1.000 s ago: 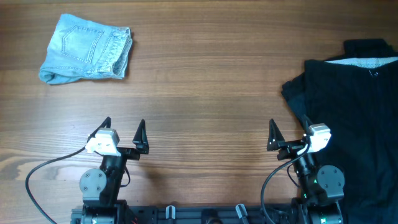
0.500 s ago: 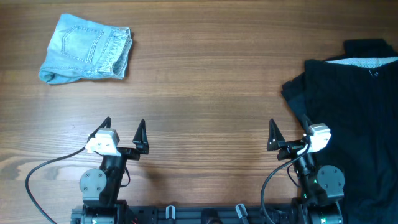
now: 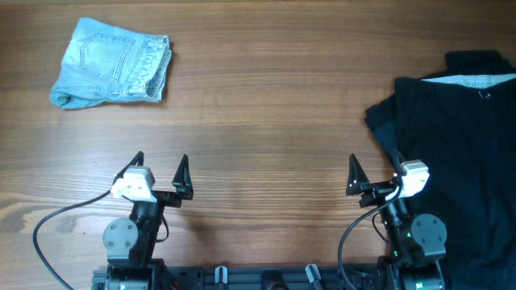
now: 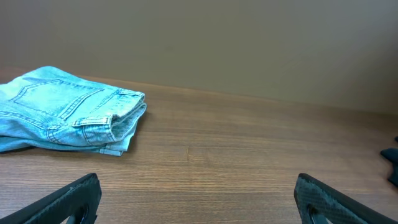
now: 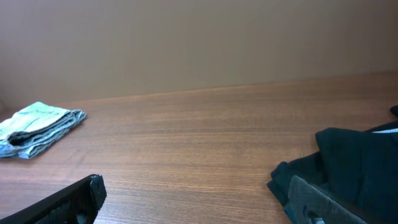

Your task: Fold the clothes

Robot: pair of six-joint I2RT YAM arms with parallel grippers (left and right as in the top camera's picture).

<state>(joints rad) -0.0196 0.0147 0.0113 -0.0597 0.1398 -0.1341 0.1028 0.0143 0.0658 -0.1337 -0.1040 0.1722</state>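
While both arms sat at the near edge, we saw the black garment (image 3: 459, 153) heaped along the surface's (image 3: 266, 121) right side, running far-to-near, below the spread, empty right gripper (image 3: 375, 165). The left gripper (image 3: 160, 161), also spread, sat well apart. Folded jeans (image 3: 113, 71) lay far-left; nothing intervened.

1. Jeans (image 3: 113, 72): light blue denim with paler faded patches.
2. Garment (image 3: 459, 161): black, with a pale grey speckled band (image 3: 472, 80) at its top edge.
3. Table (image 3: 266, 105): mid-brown, with streaky wood grain.
4. Left gripper (image 3: 161, 156) and right gripper (image 3: 374, 157): black fingers (image 3: 184, 171), white housings.
5. Wall (image 4: 217, 43): plain dull tan.
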